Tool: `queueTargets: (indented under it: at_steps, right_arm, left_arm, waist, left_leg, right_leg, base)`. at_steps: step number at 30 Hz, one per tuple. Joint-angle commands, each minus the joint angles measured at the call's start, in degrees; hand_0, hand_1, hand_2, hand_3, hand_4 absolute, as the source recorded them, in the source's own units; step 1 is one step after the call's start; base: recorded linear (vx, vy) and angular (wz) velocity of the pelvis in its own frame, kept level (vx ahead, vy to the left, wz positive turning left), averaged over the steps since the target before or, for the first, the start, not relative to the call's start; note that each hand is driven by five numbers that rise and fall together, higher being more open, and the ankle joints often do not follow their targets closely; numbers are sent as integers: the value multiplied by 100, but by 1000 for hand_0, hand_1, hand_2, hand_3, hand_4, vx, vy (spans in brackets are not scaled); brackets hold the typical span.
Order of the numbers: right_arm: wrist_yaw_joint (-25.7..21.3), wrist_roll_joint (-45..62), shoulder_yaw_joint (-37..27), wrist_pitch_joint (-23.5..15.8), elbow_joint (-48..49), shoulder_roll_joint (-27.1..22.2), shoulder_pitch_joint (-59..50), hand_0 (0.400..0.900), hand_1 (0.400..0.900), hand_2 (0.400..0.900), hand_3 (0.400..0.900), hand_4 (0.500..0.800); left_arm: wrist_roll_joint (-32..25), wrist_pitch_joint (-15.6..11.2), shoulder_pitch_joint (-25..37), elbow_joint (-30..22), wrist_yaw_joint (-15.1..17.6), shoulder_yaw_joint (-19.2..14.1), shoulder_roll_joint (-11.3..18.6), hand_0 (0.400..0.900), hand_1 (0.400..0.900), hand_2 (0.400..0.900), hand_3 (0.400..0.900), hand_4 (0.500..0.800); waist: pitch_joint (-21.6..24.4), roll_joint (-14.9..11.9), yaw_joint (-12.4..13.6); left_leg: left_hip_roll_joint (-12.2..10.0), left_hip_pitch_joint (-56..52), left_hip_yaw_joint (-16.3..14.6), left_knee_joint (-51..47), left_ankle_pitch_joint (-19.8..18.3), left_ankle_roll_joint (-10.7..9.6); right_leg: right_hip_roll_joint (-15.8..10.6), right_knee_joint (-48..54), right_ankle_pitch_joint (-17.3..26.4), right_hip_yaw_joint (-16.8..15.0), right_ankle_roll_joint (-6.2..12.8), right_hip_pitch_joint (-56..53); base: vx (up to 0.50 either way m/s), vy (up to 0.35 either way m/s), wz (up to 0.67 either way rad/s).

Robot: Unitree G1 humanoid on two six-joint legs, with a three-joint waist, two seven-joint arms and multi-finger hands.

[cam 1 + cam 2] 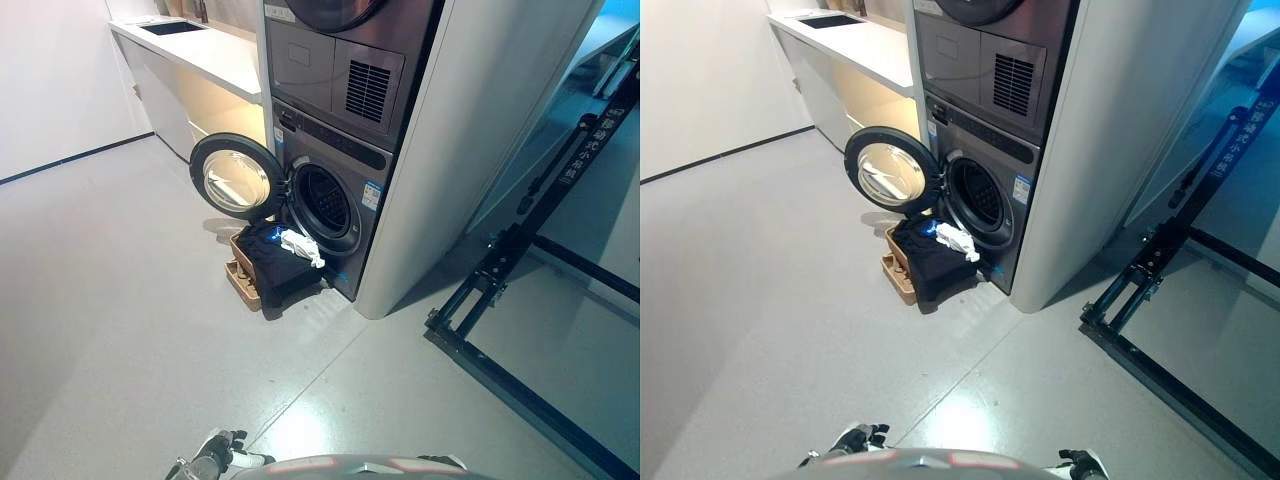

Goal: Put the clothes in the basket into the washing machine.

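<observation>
**Hands low, laundry waiting at the machine**

Both hands sit at six o'clock: left hand (222, 447) and right hand (1082, 461), fingers too cropped to judge. At twelve o'clock, the basket (243, 283) of dark clothes (272, 258) rests in front of the washing machine (335, 205), whose door (236, 176) hangs open, likely for loading.

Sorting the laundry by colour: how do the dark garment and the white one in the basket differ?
The dark garment is large, fills the basket and spills over its rim; the white garment is small, bunched on top nearest the washing machine. Both sit in the basket, not yet loaded.
</observation>
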State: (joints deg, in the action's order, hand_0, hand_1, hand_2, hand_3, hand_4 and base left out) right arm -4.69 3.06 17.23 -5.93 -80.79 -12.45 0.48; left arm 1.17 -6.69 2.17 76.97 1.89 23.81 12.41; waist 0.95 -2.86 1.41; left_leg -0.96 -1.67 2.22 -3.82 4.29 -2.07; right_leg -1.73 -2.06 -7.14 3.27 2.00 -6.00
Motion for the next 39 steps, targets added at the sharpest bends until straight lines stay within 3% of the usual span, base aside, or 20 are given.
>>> queueTargets:
  at_steps: [1,4,6,7,9,13,17,20,23,26,28,29,31,32,33,35,36,37,38,39]
  right_arm:
    - [-55,-60,133,-47,-32,-171,-155,900,900,900,900,800]
    - [-65,-36,95,-42,-17,-178,-183,900,900,900,900,800]
    - [-82,-22,79,-42,1,-203,-203,900,900,900,900,800]
    - [-82,-22,79,-42,1,-203,-205,900,900,900,900,800]
    - [-105,50,69,-60,41,-237,-244,900,900,900,900,800]
    - [-145,141,-1,-81,19,-275,-242,900,900,900,900,800]
    - [-169,155,-140,-46,33,-367,-237,900,900,900,900,800]
    - [-171,159,-209,-6,20,-379,-127,900,900,900,900,800]
    - [-173,247,-254,-16,-40,-404,-108,900,900,900,900,800]
    - [-154,290,-244,-31,-148,-397,-129,900,900,900,900,800]
    - [-142,289,-195,-70,-82,-415,-159,900,900,900,900,800]
    - [-124,315,-145,-70,-3,-447,-205,900,900,900,900,800]
    - [-134,346,-144,-69,11,-471,-249,900,900,900,900,800]
    - [-163,384,-111,-67,28,-475,-288,900,900,900,900,800]
    - [-163,384,-113,-68,28,-477,-287,900,900,900,900,800]
    - [-208,411,-60,-113,26,-467,-303,900,900,900,900,800]
    - [-216,423,-51,-107,37,-475,-311,900,900,900,900,800]
    - [-222,425,41,-124,2,-436,-330,900,900,900,900,800]
    - [-222,426,41,-125,1,-433,-328,900,900,900,900,800]
    - [-257,413,100,-124,-10,-387,-336,900,900,900,900,800]
  left_arm:
    - [49,-61,272,253,19,-156,-31,900,900,900,900,800]
    - [43,-62,294,236,29,-139,-28,900,900,900,900,800]
    - [19,-71,308,201,36,-109,-10,900,900,900,900,800]
    - [19,-71,309,201,36,-110,-10,900,900,900,900,800]
    - [-8,-65,369,172,30,-31,35,900,900,900,900,800]
    - [11,-28,394,285,87,-36,85,900,900,900,900,800]
    - [-49,-101,535,263,135,34,16,900,900,900,900,800]
    - [-156,-148,563,180,121,44,-23,900,900,900,900,800]
    - [-124,-148,565,122,118,81,-119,900,900,900,900,800]
    - [-152,-128,546,169,106,28,-200,900,900,900,900,800]
    - [-156,-132,531,191,102,51,-201,900,900,900,900,800]
    - [-178,-126,564,171,120,59,-195,900,900,900,900,800]
    - [-223,-134,603,176,147,22,-163,900,900,900,900,800]
    - [-211,-158,601,182,173,53,-140,900,900,900,900,800]
    - [-211,-159,601,182,173,55,-143,900,900,900,900,800]
    - [-156,-182,492,269,197,66,-161,900,900,900,900,800]
    - [-153,-154,480,267,201,53,-148,900,900,900,900,800]
    - [-135,-148,435,366,209,37,-101,900,900,900,900,800]
    - [-135,-149,432,366,209,38,-98,900,900,900,900,800]
    - [-85,-126,385,413,220,42,-69,900,900,900,900,800]
  waist:
    - [-104,115,66]
    - [-176,136,72]
    - [-297,138,19]
    - [-295,135,23]
    - [-475,188,-86]
    - [-589,295,-237]
    - [-713,198,-537]
    - [-652,194,-686]
    - [-358,252,-773]
    - [-168,375,-788]
    - [-141,379,-767]
    - [-191,234,-732]
    - [-256,127,-650]
    - [-359,-73,-498]
    - [-370,-37,-474]
    - [-370,-61,-248]
    - [-395,-91,-203]
    - [-350,-71,-100]
    - [-381,-89,-78]
    - [-317,73,56]
  left_leg:
    - [530,264,-170,104,-133,572]
    - [622,276,-150,224,-243,676]
    - [690,209,-119,262,-286,745]
    - [693,215,-125,265,-286,747]
    - [689,170,-12,299,-276,787]
    - [620,-170,175,152,-437,745]
    - [832,-770,476,32,-895,702]
    - [794,-1182,742,-27,-1154,629]
    - [640,-1365,937,213,-1424,563]
    - [359,-1298,994,907,-1202,408]
    - [293,-865,848,1933,-569,218]
    - [251,-99,622,3380,214,62]
    - [270,296,539,4002,320,82]
    - [346,1049,173,4458,211,218]
    - [307,1062,159,4529,151,222]
    - [519,1940,-135,3986,-122,353]
    - [490,2017,-142,4011,-113,324]
    - [294,2315,-364,3156,-54,299]
    - [301,2260,-394,3141,-68,306]
    - [37,2338,-547,1508,293,210]
  right_leg:
    - [121,-780,431,-270,212,458]
    - [4,-1422,576,-272,229,727]
    - [-80,-2209,1258,-333,243,1145]
    - [-83,-2221,1255,-340,246,1157]
    - [16,-2945,1725,-529,208,1626]
    - [256,-2665,1274,-523,33,2339]
    - [339,-823,1923,-491,273,2769]
    - [465,-474,2100,-547,311,2799]
    - [684,-619,1924,-860,175,2614]
    - [847,-1041,1449,-730,-34,2551]
    - [846,-1150,1244,-726,-146,2267]
    - [784,-1138,1075,-779,-291,1935]
    - [734,-1150,986,-829,-364,1745]
    - [631,-1173,894,-913,-462,1488]
    - [673,-1204,872,-921,-463,1493]
    - [769,-1165,698,-1085,-482,1071]
    - [694,-1162,678,-1109,-453,1027]
    - [769,-1122,480,-1168,-421,802]
    - [754,-1130,459,-1193,-417,761]
    - [998,-1028,308,-1334,-385,397]
  base:
    - [10,91,-10]
    - [32,115,-5]
    - [19,113,3]
    - [-10,99,6]
    - [26,102,10]
    - [202,48,10]
    - [356,-45,35]
    - [384,-106,53]
    - [446,-191,40]
    - [489,-247,37]
    - [419,-313,30]
    - [306,-299,21]
    - [351,-341,4]
    - [342,-317,-11]
    - [327,-251,-21]
    - [396,-128,-29]
    - [608,-128,-40]
    - [357,-60,-30]
    - [707,-33,-53]
    - [415,11,-37]
